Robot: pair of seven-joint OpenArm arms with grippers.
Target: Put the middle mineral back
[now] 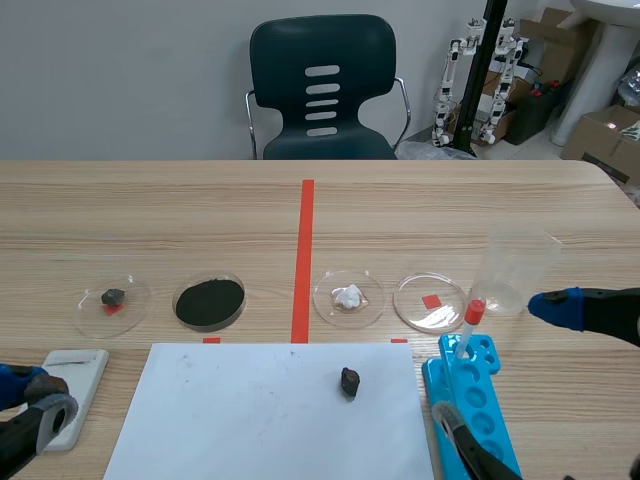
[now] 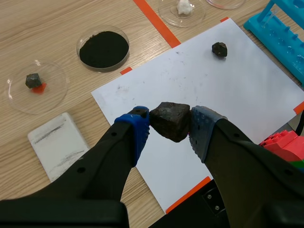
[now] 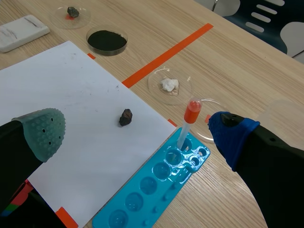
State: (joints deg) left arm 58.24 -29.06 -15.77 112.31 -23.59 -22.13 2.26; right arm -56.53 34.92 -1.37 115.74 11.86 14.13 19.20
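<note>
Left gripper [image 2: 169,127]: closed on the dark mineral [image 2: 170,118], pinched between both pads and held to the left of the white paper [image 1: 230,420].
Right gripper [image 3: 137,135]: fingers wide apart, holding nothing, at the right near the blue rack [image 1: 480,415].
Dish row: beyond the paper we count four dishes. From the left they hold a small dark stone [image 1: 113,296], a black-filled dish [image 1: 209,302], a white lump [image 1: 348,297], and an empty dish [image 1: 430,310].
Loose stone [image 1: 349,381]: lies on the paper, right of its middle.
Step in hand: we judge the mineral lifted and not yet returned.
Next move: we expect a carry away from the near edge to a middle dish, probably the black-filled one. The gripper lowers until the mineral rests, then parts its fingers.
</note>
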